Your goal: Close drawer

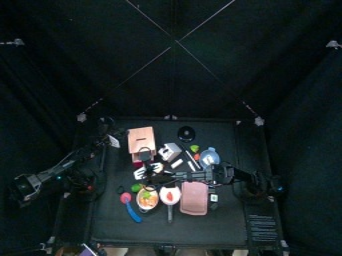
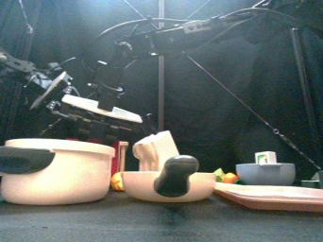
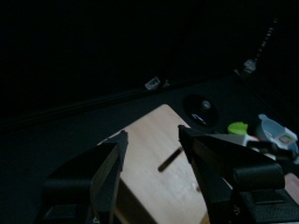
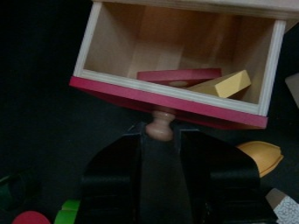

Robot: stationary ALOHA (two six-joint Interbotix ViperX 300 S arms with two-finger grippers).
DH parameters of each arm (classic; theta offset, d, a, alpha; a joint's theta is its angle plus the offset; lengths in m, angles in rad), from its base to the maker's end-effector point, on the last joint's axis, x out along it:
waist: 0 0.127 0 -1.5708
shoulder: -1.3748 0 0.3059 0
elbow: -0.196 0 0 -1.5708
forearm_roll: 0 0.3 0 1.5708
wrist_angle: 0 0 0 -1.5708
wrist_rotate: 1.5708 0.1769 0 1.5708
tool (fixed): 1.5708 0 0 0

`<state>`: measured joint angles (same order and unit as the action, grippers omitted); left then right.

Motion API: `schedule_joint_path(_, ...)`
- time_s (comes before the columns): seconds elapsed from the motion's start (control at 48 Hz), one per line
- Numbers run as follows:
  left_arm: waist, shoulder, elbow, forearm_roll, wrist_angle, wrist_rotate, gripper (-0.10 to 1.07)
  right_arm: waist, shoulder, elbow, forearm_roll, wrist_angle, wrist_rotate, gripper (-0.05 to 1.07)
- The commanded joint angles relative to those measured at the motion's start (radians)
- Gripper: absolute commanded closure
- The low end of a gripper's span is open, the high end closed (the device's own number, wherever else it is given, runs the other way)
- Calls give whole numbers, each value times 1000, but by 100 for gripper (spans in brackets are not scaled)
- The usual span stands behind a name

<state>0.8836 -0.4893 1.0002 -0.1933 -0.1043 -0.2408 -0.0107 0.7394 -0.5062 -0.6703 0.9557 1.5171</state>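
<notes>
Drawer (image 1: 140, 140) from above: salmon box at the table's (image 1: 214, 130) left-middle, my right gripper (image 1: 142, 166) near its front. Front view: it is hidden behind a cream pot (image 2: 57, 170). Left wrist: my left gripper (image 3: 152, 153) hovers almost fully open, empty, over the drawer's top. Right wrist: my 2 fingers straddle the wooden knob (image 4: 159, 129); the pulled-out tray (image 4: 176, 61) holds blocks. Stiff, light wood, I judge; push at its red front.

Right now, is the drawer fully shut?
No: the right wrist view shows the drawer pulled out, with blocks visible inside it.
</notes>
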Motion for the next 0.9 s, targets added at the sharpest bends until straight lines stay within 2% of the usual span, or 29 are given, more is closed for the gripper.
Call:
schedule_joint_path(0.0, 23, 112, -103, -35, 44, -2, 11, -11, -75, -15, -3, -5, 2, 50)
schedule_joint_path(0.188, 26, 316, -213, -54, 140, 0, 11, -14, -74, -15, -6, -14, 2, 50)
schedule_joint_path(0.312, 28, 388, -250, -54, 147, 2, 11, -15, -74, -12, -6, -17, 2, 50)
schedule_joint_path(0.521, 23, 419, -279, -41, 187, 5, 11, -15, -69, -11, -9, -18, 3, 50)
schedule_joint_path(0.875, 2, 405, -281, 29, 252, 6, 11, -48, -69, -11, -34, -20, -2, 50)
